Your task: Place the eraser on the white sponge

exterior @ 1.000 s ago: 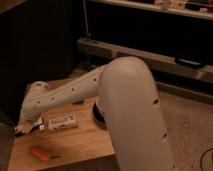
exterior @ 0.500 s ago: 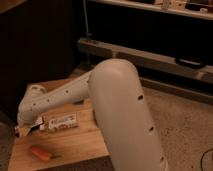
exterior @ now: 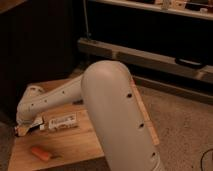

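My gripper (exterior: 26,129) is low over the left end of the wooden table (exterior: 75,142), at the end of the white forearm (exterior: 50,100) that reaches left from the big white upper arm (exterior: 117,115). It hangs just left of the white labelled oblong pack (exterior: 62,121). The eraser does not show apart from the gripper; it is hidden or too dark to make out. The white sponge is hidden, likely behind the arm.
An orange stick-like item (exterior: 41,153) lies near the table's front left corner. A dark sliver (exterior: 77,101) shows behind the forearm. A dark cabinet (exterior: 35,45) stands behind the table and a low shelf rail (exterior: 150,55) runs at the back right. Speckled floor (exterior: 180,120) lies to the right.
The big upper arm has swung left and nearer the camera, covering the dark plate that showed at the table's right. The gripper stays by the pack's left end.
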`<state>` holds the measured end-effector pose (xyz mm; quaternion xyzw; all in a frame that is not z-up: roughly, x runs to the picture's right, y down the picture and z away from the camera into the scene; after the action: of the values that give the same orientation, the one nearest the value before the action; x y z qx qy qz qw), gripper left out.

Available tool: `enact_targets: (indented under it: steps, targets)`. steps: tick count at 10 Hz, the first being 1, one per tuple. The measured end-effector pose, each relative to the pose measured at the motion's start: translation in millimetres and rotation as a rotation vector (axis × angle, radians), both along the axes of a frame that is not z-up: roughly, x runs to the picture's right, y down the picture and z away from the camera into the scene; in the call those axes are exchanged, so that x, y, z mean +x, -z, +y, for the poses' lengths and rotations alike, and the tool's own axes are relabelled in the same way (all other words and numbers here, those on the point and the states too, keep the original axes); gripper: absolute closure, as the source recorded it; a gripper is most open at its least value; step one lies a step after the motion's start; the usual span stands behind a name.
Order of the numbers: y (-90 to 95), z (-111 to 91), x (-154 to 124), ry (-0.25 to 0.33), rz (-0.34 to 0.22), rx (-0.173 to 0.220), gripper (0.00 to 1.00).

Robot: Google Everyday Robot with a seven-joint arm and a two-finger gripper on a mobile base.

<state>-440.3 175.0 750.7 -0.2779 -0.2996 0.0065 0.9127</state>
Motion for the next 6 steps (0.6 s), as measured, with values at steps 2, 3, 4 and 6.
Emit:
enact_targets:
  steps: [2, 3, 4, 6]
  targets:
    - [-13.5, 5.9, 0.5, 0.007, 0.004, -0.006, 0.35]
    - [-17.7, 6.1, 0.5, 0.007, 0.004, -0.006, 0.35]
    - [-23.8, 5.8, 1.3, 0.004, 0.006, -0.009, 0.35]
    - [-32.3, 3.4, 1.6, -0.002, 0.007, -0.009, 0.35]
